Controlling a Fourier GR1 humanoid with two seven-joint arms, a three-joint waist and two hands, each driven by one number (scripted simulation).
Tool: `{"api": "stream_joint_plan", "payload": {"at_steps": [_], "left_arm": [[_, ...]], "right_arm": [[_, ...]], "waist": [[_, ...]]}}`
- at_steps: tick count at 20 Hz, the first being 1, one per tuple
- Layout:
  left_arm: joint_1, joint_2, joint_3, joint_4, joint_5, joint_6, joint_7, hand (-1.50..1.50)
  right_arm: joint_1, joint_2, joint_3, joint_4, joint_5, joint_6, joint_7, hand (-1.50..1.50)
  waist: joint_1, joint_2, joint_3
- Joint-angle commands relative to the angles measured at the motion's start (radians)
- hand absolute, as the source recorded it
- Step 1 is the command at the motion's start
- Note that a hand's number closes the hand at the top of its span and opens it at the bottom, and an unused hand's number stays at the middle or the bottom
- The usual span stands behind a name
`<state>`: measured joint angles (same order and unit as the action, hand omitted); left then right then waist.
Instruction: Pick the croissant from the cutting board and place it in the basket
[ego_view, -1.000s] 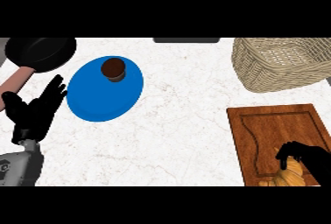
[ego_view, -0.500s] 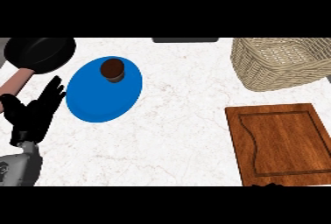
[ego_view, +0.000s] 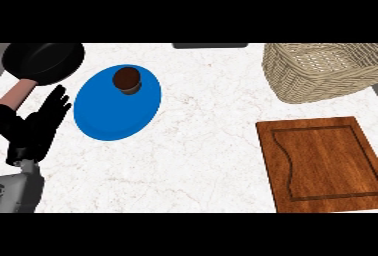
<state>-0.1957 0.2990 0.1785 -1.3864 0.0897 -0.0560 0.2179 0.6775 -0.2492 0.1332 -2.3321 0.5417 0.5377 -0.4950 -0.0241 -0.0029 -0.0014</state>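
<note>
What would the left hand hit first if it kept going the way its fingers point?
The left hand points up and slightly right. Going straight on, it would probably meet the black pan, near its brown handle, passing left of the blue plate. Its height above the counter is unclear.

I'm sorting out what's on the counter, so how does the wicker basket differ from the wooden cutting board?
The wicker basket is pale tan and woven, with raised walls; the wooden cutting board is dark reddish brown, smooth and flat. The basket sits at the far right corner, the cutting board nearer the robot, just below it in the view. Neither visibly holds a croissant; both rest on the white marble counter.
</note>
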Motion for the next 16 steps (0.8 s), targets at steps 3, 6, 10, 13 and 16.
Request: {"api": "stream_joint_plan", "payload": {"at_steps": [3, 6, 10, 13, 16], "left_arm": [[-0.01, 0.007, -0.015, -0.034, -0.015, 0.002, 0.028, 0.0], [0.025, -0.018, -0.025, -0.006, -0.022, -0.006, -0.032, 0.0], [-0.052, -0.009, -0.008, 0.035, -0.02, 0.012, 0.001, 0.0], [-0.057, -0.016, -0.028, 0.007, -0.022, 0.005, 0.022, 0.0], [-0.037, -0.04, -0.05, -0.043, -0.025, 0.018, 0.05, 0.0]], "right_arm": [[0.056, 0.067, -0.129, -0.284, -0.21, 0.062, 0.182, 1.5], [-0.01, 0.076, -0.206, -0.299, -0.268, 0.074, 0.263, 1.5], [-0.169, 0.085, -0.247, -0.292, -0.276, 0.043, 0.389, 1.5], [-0.323, 0.108, -0.259, -0.258, -0.318, 0.007, 0.543, 1.5], [-0.481, 0.079, -0.312, -0.214, -0.379, -0.011, 0.688, 1.5]], "waist": [[0.01, 0.003, -0.001], [0.015, 0.007, -0.002], [0.017, 0.01, -0.003], [0.037, 0.012, -0.004], [0.046, 0.006, -0.002]]}}
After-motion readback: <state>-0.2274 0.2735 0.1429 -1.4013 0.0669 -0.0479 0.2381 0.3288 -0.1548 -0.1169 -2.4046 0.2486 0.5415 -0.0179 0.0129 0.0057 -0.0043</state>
